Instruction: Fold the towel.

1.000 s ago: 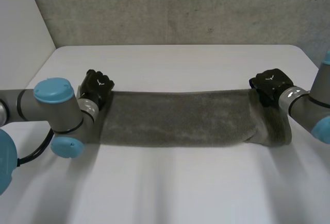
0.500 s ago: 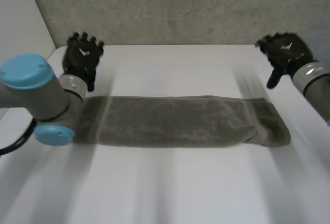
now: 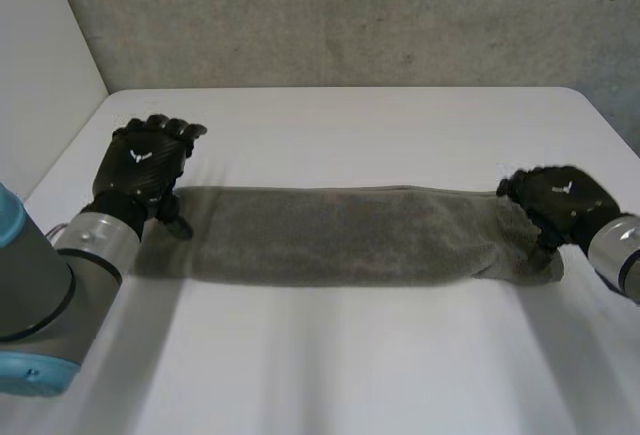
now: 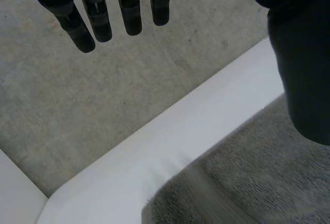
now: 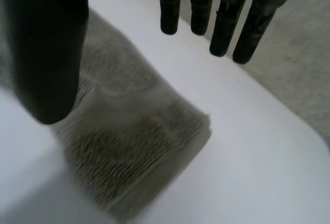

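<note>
Fingers (image 4: 100,20) of the left hand (image 3: 148,160) hang straight and spread, thumb apart, holding nothing; the right hand (image 3: 555,198) is the same, its fingers (image 5: 224,28) straight and empty.

The towel (image 3: 350,235) lies flat as a long, narrow, doubled strip across the white table (image 3: 350,375), with stacked layers showing at its right end; it has not shifted over the last second. The hands have changed. A second ago both were fisted at the towel's far corners; half a second ago they had let go and risen beyond its far edge, fingers splayed; now they have come back, the left hand over the towel's left end, the right hand at its right end with the thumb above the cloth. By my reading the lengthwise fold is laid and released and an end-to-end fold is left; the hands look to be setting up a fresh grasp. The left is clear of the towel; whether the right touches it I cannot tell.

Both forearms reach in from the left and right, the backs of the hands turned upward, palms toward the cloth.
</note>
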You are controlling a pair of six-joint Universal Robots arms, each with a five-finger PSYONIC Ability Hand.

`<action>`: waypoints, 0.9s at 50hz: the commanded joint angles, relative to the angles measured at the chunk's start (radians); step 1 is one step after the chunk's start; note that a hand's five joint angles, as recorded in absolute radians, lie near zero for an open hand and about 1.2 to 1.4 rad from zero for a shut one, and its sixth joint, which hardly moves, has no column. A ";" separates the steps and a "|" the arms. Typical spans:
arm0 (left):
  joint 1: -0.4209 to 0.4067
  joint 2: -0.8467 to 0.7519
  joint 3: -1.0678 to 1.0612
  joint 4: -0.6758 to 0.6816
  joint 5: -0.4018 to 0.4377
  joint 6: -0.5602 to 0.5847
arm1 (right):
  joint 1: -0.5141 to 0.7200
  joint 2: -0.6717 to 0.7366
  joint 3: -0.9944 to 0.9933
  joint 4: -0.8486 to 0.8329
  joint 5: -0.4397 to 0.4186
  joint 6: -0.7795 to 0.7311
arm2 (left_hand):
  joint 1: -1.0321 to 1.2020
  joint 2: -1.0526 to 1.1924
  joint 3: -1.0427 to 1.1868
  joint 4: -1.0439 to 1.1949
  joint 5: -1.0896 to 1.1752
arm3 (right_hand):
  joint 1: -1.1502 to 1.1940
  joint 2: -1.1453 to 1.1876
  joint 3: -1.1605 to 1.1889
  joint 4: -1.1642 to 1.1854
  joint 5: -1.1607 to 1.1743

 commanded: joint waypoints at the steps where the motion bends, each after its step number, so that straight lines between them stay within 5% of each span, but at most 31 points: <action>1: -0.001 -0.044 -0.026 0.062 -0.006 0.001 | -0.025 0.130 -0.006 -0.046 -0.021 -0.008 | -0.071 -0.062 -0.049 -0.071 -0.201 | 0.114 0.123 0.119 0.119 0.103; 12: -0.003 -0.058 -0.029 0.062 -0.008 0.001 | -0.027 0.188 -0.038 -0.060 -0.015 -0.009 | -0.071 -0.062 -0.049 -0.071 -0.201 | 0.402 0.411 0.406 0.406 0.391; 15: -0.003 -0.058 -0.035 0.062 -0.005 0.002 | -0.027 0.199 -0.041 -0.081 -0.012 -0.011 | -0.071 -0.062 -0.049 -0.071 -0.201 | 0.587 0.596 0.591 0.591 0.576; 17: -0.003 -0.058 -0.038 0.063 -0.003 0.002 | -0.031 0.205 -0.044 -0.097 -0.012 -0.011 | -0.071 -0.062 -0.049 -0.071 -0.201 | 1.042 1.051 1.047 1.047 1.032; 26: -0.013 -0.058 -0.041 0.062 -0.005 0.002 | -0.073 0.208 -0.084 -0.100 -0.002 -0.032 | -0.071 -0.062 -0.049 -0.071 -0.201 | 1.056 1.064 1.060 1.060 1.045; 38: -0.009 -0.040 -0.053 0.059 -0.006 0.002 | -0.375 0.159 -0.199 -0.042 0.039 -0.400 | -0.077 -0.068 -0.055 -0.077 -0.206 | 1.056 1.064 1.060 1.060 1.045; 45: -0.012 -0.023 -0.049 0.057 -0.008 0.002 | -0.310 0.139 -0.332 0.017 0.088 -0.371 | -0.083 -0.074 -0.061 -0.082 -0.212 | 1.056 1.064 1.060 1.060 1.045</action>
